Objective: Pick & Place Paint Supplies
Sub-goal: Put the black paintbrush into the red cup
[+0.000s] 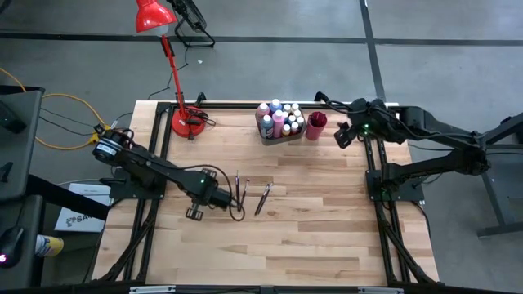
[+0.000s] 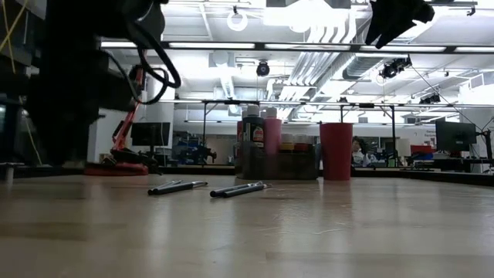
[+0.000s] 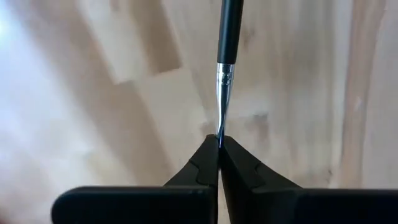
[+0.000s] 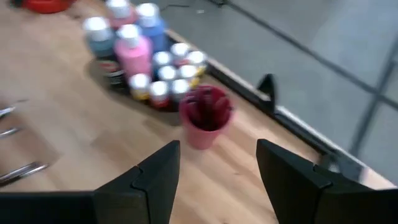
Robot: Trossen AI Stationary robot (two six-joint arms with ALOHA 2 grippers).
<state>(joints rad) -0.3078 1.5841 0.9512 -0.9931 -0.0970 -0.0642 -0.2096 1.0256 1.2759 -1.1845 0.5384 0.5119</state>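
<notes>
My left gripper (image 1: 231,202) (image 3: 219,140) points down over the left part of the wooden table and is shut on a thin dark-handled paintbrush (image 3: 229,37). Other paintbrushes (image 1: 263,198) (image 2: 239,188) lie flat on the wood just right of it. Several paint bottles (image 1: 280,121) (image 4: 132,46) stand in a grey bin (image 2: 297,164) at the far edge. A red cup (image 1: 316,125) (image 4: 204,115) with dark brushes in it stands beside the bin. My right gripper (image 1: 341,135) (image 4: 217,155) hangs open, high above the table, near the cup. My left gripper pinches the paintbrush between its two fingertips at the thin end below the metal ferrule (image 3: 219,132). The fingers come from above, pointing down. The dark handle runs away from the fingers; whether its far end rests on the table, I cannot tell.
A red desk lamp (image 1: 176,114) stands at the far left corner of the table. Black frame rails (image 1: 380,175) run along both sides. The near half of the wooden table (image 1: 278,253) is bare.
</notes>
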